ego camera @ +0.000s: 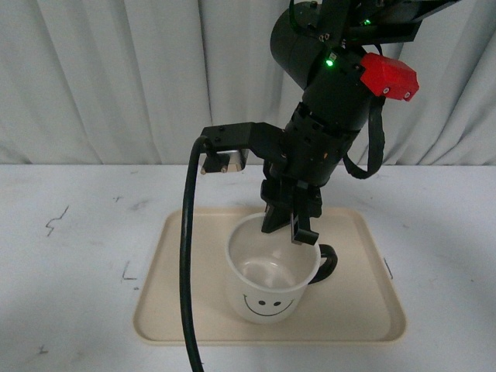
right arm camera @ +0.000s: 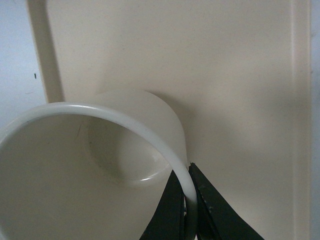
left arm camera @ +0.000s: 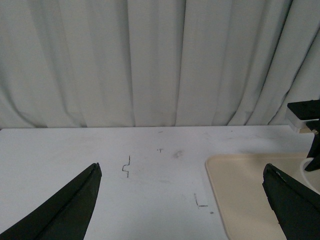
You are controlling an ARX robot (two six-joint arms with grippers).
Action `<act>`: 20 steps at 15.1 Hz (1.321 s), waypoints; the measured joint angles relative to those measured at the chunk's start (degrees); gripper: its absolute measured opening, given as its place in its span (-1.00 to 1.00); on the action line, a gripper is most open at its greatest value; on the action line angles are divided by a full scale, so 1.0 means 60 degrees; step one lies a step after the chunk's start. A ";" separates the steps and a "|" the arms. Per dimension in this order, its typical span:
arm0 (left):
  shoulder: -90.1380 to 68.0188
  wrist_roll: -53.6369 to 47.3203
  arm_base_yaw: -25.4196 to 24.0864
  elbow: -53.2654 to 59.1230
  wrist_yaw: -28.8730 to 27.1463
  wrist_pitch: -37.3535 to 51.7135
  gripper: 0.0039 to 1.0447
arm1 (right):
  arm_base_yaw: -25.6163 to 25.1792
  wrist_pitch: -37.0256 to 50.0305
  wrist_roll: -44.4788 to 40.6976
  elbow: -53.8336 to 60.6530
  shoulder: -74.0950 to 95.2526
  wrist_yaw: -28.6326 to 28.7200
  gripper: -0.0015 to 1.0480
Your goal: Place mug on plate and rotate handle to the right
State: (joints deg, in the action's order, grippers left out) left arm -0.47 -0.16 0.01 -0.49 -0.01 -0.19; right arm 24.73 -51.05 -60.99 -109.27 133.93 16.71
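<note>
As the mug point(ego camera: 267, 291) sits on the plate point(ego camera: 358, 308), right jaws pinch its rim.

tabletop point(ego camera: 62, 256): white, matte, lightly scuffed
marks point(ego camera: 56, 223): small dark pen lines on its left side
backdrop: pale grey-white curtain point(ego camera: 116, 77), vertical folds, full width behind tabletop
light: even, diffuse, soft shadows

I found no readable words, numbers or brand names anywhere. The only sign I saw was a black smiley face point(ego camera: 268, 303) drawn on the white mug point(ego camera: 273, 271). The table point(ego camera: 77, 325) carried a few small black pen marks point(ego camera: 56, 223), none readable as letters.
</note>
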 joint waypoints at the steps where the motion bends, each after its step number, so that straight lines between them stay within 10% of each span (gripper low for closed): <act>1: 0.0000 0.0004 0.0000 0.0000 0.0000 0.0000 0.88 | 0.0025 -0.0299 -0.0113 -0.0284 0.0120 -0.0055 -0.94; 7: 0.0000 0.0004 0.0000 0.0000 0.0004 -0.0004 0.88 | 0.0076 -0.1188 -0.0743 -0.0794 0.0488 -0.0783 -0.94; 12: 0.0000 0.0004 0.0000 0.0000 0.0000 -0.0004 0.88 | 0.0055 -0.0805 0.0499 -0.1344 -0.0244 0.2200 0.24; 13: 0.0000 0.0004 0.0000 0.0000 0.0000 -0.0004 0.88 | 0.0189 0.1730 0.1315 -0.0474 -0.1067 0.1439 0.28; 16: 0.0000 0.0004 0.0000 0.0000 -0.0015 0.0004 0.88 | -0.0277 1.2662 0.7140 0.6881 -0.4863 -0.5435 -0.41; 18: 0.0000 0.0000 0.0000 0.0000 0.0000 -0.0004 0.88 | -0.1432 1.6859 0.9395 1.0801 -0.6295 -0.5923 -0.93; 20: 0.0000 0.0000 0.0000 -0.0004 0.0004 0.0000 0.88 | -0.1639 1.8178 0.9843 1.2852 -0.7475 -0.5235 -0.96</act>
State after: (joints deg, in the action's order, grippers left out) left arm -0.47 -0.16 0.01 -0.51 0.01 -0.19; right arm 14.90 58.02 -1.93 -32.16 89.08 -14.70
